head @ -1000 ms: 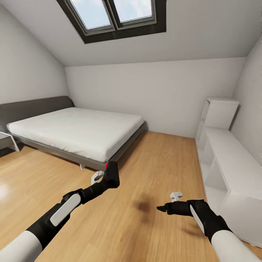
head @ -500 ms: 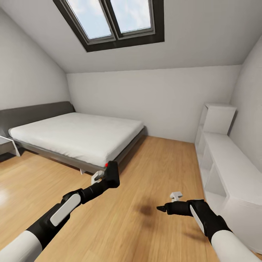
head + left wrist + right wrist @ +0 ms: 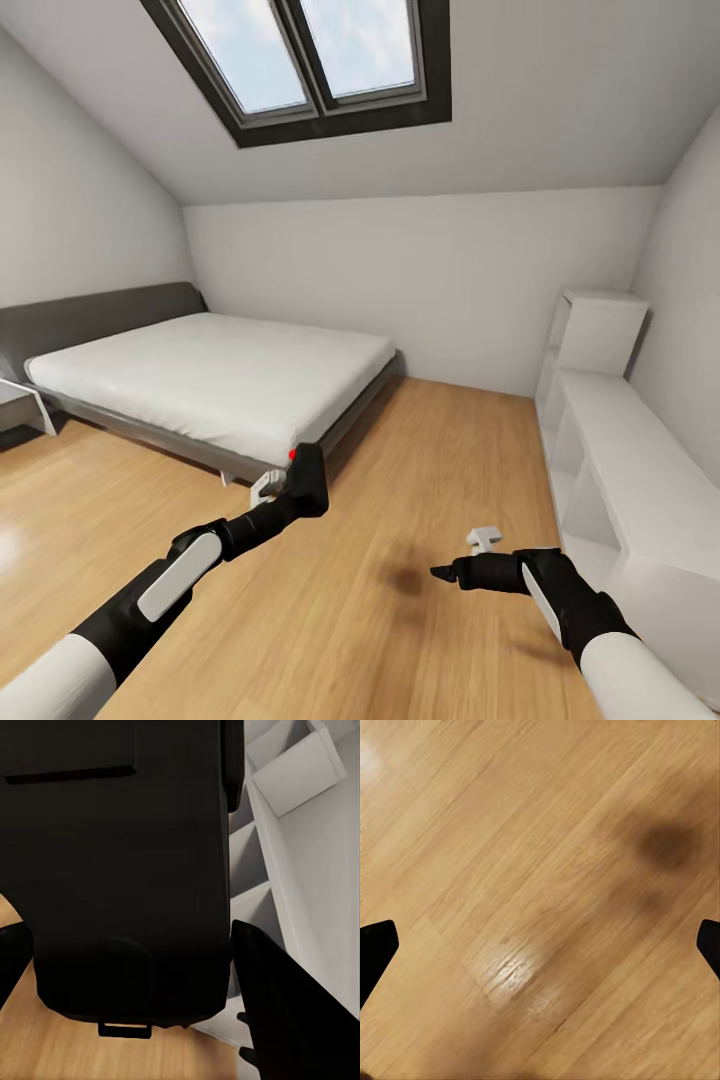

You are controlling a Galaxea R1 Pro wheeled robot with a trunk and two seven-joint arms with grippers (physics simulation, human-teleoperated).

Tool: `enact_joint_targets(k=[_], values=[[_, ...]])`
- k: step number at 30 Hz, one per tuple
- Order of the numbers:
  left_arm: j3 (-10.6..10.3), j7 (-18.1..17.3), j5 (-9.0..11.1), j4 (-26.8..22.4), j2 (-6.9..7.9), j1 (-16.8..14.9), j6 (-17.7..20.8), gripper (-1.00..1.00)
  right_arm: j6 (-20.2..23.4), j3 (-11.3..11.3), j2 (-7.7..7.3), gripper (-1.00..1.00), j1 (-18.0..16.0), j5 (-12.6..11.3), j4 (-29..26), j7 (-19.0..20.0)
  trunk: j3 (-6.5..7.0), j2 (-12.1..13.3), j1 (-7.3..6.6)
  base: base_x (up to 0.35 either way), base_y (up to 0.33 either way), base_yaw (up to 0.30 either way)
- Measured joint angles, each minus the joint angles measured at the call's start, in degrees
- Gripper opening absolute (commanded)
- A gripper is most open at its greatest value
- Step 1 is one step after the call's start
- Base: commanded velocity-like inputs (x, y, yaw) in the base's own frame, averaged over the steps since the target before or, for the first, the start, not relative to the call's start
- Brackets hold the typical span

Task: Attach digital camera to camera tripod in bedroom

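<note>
My left gripper (image 3: 304, 484) is shut on the digital camera (image 3: 308, 482), a small black box with a red button (image 3: 293, 454) on top, held above the wood floor near the foot of the bed. In the left wrist view the digital camera (image 3: 127, 870) sits between the two fingers (image 3: 274, 1009). My right gripper (image 3: 446, 573) hovers low over the floor at the right, open and holding nothing. Its right wrist view has the gripper (image 3: 540, 945) over bare planks. The camera tripod is out of view.
A grey-framed bed (image 3: 215, 375) with a white mattress stands at the left. A white shelf unit (image 3: 620, 450) runs along the right wall. A small white table (image 3: 25, 400) is at the far left. Light wood floor (image 3: 430, 460) lies between bed and shelves, under a skylight (image 3: 310, 55).
The whole picture has shifted a little, so the camera has moved. Both arms keep the same pose, and the left gripper still holds the digital camera.
</note>
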Motion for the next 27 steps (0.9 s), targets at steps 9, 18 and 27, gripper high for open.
enact_joint_targets(k=[9, 18, 27], values=[[-0.02, 0.06, 0.00, 0.01, 0.00, 0.00, 0.00, -1.00, -0.18, 0.00, -0.01, 1.00, 0.00, -0.02, 0.00, 0.00, 1.62, 3.61, -1.98, 0.000, 0.000, 0.000], [-0.06, 0.37, 0.00, 0.01, 0.00, 0.00, 0.32, -1.00, -0.20, 0.00, 0.00, 1.00, 0.00, -0.02, 0.08, 0.00, 3.23, 7.22, -3.95, 0.000, 0.000, 0.000], [-0.06, 0.52, 0.02, 0.01, 0.00, 0.00, 0.69, -1.00, -0.25, 0.00, 0.00, 1.00, 0.00, 0.01, 0.09, 0.00, 4.85, 10.83, -5.93, 0.000, 0.000, 0.000]])
